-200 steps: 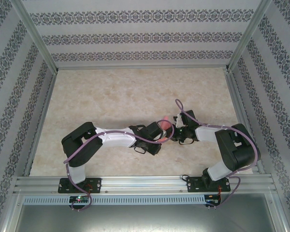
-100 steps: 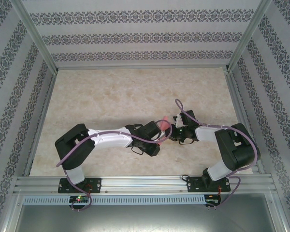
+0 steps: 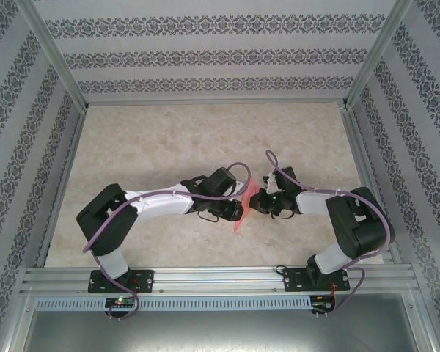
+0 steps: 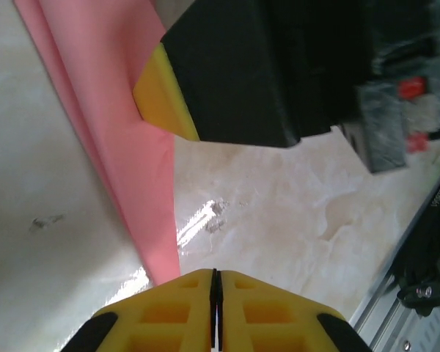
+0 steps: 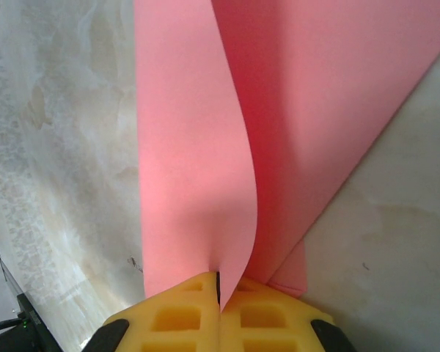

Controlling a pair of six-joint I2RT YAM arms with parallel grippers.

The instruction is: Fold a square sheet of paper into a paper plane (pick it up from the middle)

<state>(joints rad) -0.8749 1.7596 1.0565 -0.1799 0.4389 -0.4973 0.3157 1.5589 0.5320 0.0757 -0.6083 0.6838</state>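
The pink sheet of paper [image 3: 240, 218] is folded into long layers and lies on the table between my two grippers, its narrow tip pointing toward the near edge. My right gripper [image 5: 219, 282] is shut on it, with the curved layers of paper [image 5: 198, 169] rising from between the yellow fingers. My left gripper [image 4: 215, 273] is shut with nothing between its fingers. The paper [image 4: 132, 169] passes just to their left as a tapering strip. The right gripper's yellow fingertip [image 4: 161, 99] presses on the paper further up. From above, the left gripper [image 3: 237, 210] and right gripper [image 3: 251, 203] nearly meet.
The marble-patterned table [image 3: 169, 139] stretches wide behind and to both sides of the arms. Aluminium frame rails [image 3: 213, 275] run along the near edge, and patterned walls [image 3: 205, 55] close the back and sides. A purple cable [image 3: 238, 172] loops over the left wrist.
The left arm's elbow has swung left and its wrist has turned and risen a little. More of the pink paper shows, lying on the table toward the near edge. The right arm has stayed put.
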